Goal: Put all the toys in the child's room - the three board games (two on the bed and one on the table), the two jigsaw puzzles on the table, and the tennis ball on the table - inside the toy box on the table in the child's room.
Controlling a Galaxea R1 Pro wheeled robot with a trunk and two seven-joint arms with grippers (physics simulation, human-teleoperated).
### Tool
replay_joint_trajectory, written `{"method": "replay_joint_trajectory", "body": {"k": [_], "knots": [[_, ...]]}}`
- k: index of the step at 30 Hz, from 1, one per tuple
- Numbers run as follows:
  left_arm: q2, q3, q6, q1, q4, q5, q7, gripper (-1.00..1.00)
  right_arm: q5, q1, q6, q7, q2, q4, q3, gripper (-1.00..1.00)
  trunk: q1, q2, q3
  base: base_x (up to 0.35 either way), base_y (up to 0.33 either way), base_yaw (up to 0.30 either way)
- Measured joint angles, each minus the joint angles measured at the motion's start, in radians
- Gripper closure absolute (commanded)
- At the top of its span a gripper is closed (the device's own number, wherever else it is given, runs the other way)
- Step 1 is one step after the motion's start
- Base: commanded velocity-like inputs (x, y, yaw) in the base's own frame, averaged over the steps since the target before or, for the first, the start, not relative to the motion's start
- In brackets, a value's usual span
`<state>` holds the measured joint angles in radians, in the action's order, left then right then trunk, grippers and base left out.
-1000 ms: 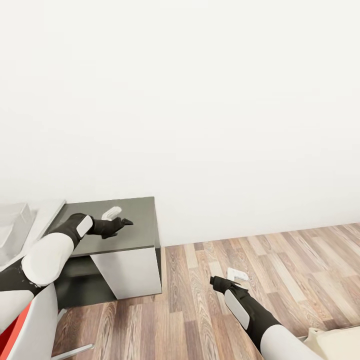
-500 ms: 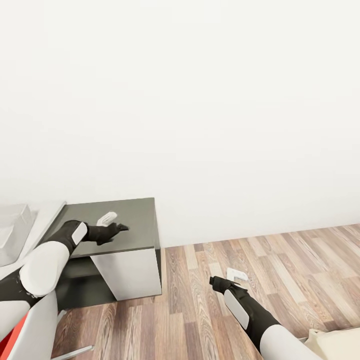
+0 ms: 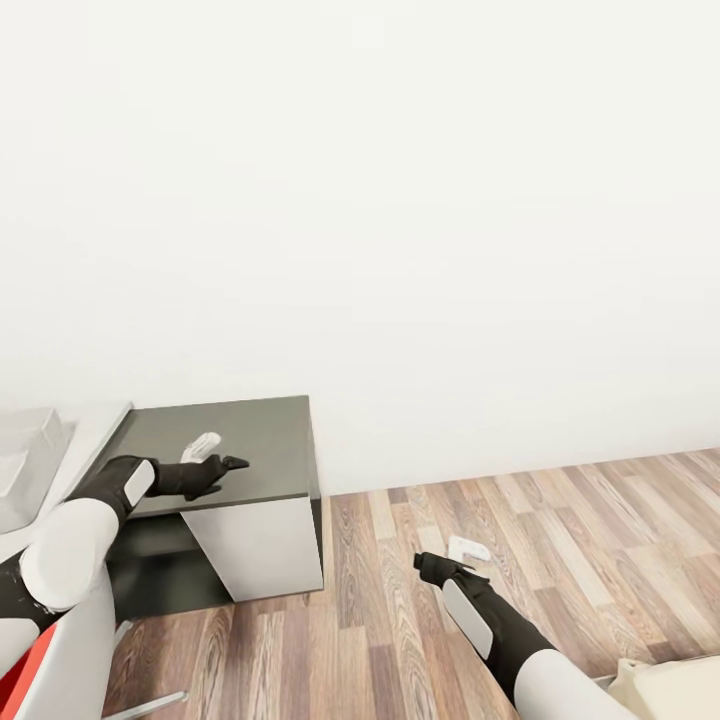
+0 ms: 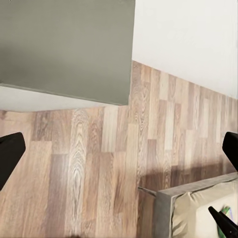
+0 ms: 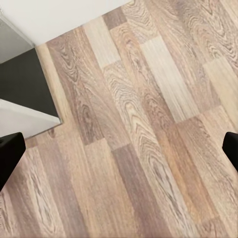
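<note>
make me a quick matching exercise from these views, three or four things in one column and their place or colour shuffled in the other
Things:
1. dark grey unit
2. toy box
3. bed
4. floor

Descriptions:
A. wood planks
B. beige mattress in a grey frame, corner showing in the left wrist view
C. pale grey bin at the head view's left edge
D. flat dark top with a white panel below, against the wall

Pairs: 1-D, 2-C, 3-B, 4-A
</note>
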<state>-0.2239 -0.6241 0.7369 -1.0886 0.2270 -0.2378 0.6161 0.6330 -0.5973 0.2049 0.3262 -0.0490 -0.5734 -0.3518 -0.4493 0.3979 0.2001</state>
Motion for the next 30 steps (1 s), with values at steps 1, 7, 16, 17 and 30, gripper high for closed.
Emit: {"method": "replay_joint_trajectory", "body": {"k": [1,7,16,17,30], "knots": [[-0.005,0.001,0.0,0.001,0.0,0.0,0.008,-1.0,0.0,0.0,0.0,0.0,-0.001,0.0,0.0,-1.0,0.0,0.0,-0.001,0.0,0.0,0.0],[-0.013,0.006,0.0,0.002,-0.001,0.0,0.023,-1.0,0.001,0.0,-0.001,0.0,-0.002,0.0,-0.006,-1.0,0.0,0.0,-0.009,0.0,0.0,0.0],[-0.012,0.065,0.0,0.003,-0.001,0.001,0.025,-1.0,0.001,0.0,-0.002,0.002,-0.002,0.0,-0.056,-1.0,0.0,0.0,-0.024,0.0,0.0,0.0],[-0.012,0.068,0.0,0.003,-0.001,0.001,0.025,-1.0,0.001,0.0,-0.003,0.003,-0.002,0.0,-0.058,-1.0,0.0,0.0,-0.026,0.0,0.0,0.0],[-0.013,0.08,-0.003,0.002,-0.001,0.002,0.025,-1.0,0.001,0.0,-0.005,-0.001,-0.003,0.004,-0.062,-1.0,0.0,0.0,-0.047,0.0,0.0,-0.007]]}}
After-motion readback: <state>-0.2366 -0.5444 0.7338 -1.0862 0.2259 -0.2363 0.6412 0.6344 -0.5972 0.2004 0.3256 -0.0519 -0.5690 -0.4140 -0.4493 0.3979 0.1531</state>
